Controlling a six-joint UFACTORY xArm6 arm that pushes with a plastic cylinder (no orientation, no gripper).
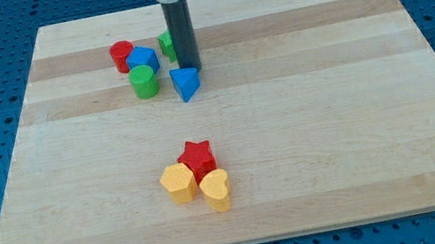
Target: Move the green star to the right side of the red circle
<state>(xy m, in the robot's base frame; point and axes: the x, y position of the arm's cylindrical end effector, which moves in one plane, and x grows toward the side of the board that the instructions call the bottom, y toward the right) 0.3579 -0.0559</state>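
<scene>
The red circle point(121, 54) stands near the view's top, left of centre. The green star point(166, 45) is to its right, half hidden behind my rod. A blue cube point(143, 60) sits between them, touching the red circle. A green cylinder point(143, 82) stands just below the blue cube. A blue triangle point(185, 83) lies right of the green cylinder. My tip point(189, 68) is down on the board, against the right side of the green star and just above the blue triangle.
A red star point(197, 159), a yellow hexagon point(179, 183) and a yellow heart point(216, 189) cluster together near the view's bottom centre. The wooden board point(360, 115) lies on a blue perforated table.
</scene>
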